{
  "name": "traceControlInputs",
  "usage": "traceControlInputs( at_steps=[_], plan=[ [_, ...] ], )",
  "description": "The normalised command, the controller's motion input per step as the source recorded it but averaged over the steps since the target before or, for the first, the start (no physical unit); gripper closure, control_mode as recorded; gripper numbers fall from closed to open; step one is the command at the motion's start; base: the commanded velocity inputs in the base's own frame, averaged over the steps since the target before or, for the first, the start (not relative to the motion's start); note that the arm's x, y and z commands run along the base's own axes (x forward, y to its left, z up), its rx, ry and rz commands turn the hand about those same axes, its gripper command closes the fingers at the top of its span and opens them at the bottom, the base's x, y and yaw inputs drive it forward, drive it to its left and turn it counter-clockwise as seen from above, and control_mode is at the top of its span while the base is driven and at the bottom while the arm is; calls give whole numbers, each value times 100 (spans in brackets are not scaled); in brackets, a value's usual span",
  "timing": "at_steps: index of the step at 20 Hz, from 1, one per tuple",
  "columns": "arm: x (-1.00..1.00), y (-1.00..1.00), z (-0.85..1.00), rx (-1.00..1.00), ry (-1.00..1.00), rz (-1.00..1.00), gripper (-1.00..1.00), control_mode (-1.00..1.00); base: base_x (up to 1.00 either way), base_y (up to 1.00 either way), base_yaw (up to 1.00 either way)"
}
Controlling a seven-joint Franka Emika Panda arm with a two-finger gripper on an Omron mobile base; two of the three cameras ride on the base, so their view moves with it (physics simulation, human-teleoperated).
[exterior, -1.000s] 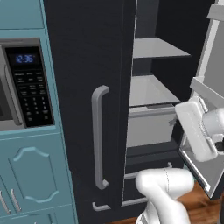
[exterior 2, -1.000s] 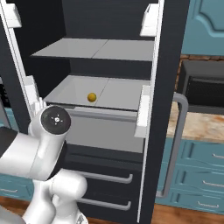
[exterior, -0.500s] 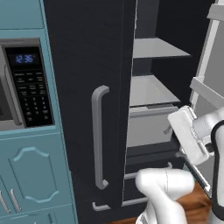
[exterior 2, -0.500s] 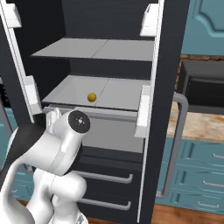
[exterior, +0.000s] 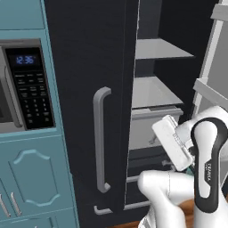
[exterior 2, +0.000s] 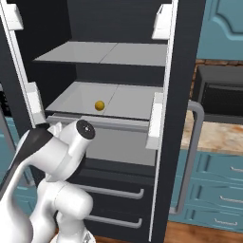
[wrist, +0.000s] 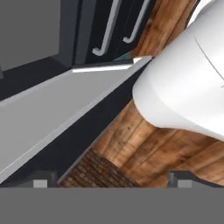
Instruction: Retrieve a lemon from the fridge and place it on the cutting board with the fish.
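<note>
The black fridge (exterior 2: 182, 57) stands open, with grey shelves inside. The lemon (exterior 2: 99, 105), small and yellow, rests on the second shelf (exterior 2: 128, 97), above a grey drawer. My arm bends up in front of the lower drawers, its wrist (exterior 2: 85, 129) below and left of the lemon. My white hand (exterior: 171, 142) hangs before the opening, beneath that shelf. In the hand view my gripper (wrist: 113, 180) is open, with nothing between its fingertips (wrist: 41, 179), and it faces the wooden floor beside the fridge's bottom edge. The cutting board and the fish are out of view.
A fridge door with a grey bar handle (exterior: 101, 142) is left of the opening, beside a microwave (exterior: 26, 84) in teal cabinets. White door bins (exterior 2: 155, 118) flank the opening. To the right, a black appliance (exterior 2: 220, 95) sits on a stone counter (exterior 2: 213, 137).
The arm has swung toward the fridge opening. The hand moved left and slightly lower in the left base view, and the wrist moved right in the right base view. The jaws stayed open.
</note>
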Motion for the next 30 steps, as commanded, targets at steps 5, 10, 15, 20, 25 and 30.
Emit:
traceControlInputs(
  at_steps=[5,10,15,20,25,30],
  plan=[
    [14,10,-41,10,17,0,-100,-100,0,0,0],
    [22,39,-53,11,15,0,-100,-100,0,0,0],
    [27,40,-29,10,3,0,-100,-100,0,0,0],
    [58,10,-10,7,0,2,-100,-100,0,0,0],
    [54,9,-24,2,3,4,-100,-100,0,0,0],
    [8,73,-38,4,16,12,-100,-100,0,0,0]
  ],
)
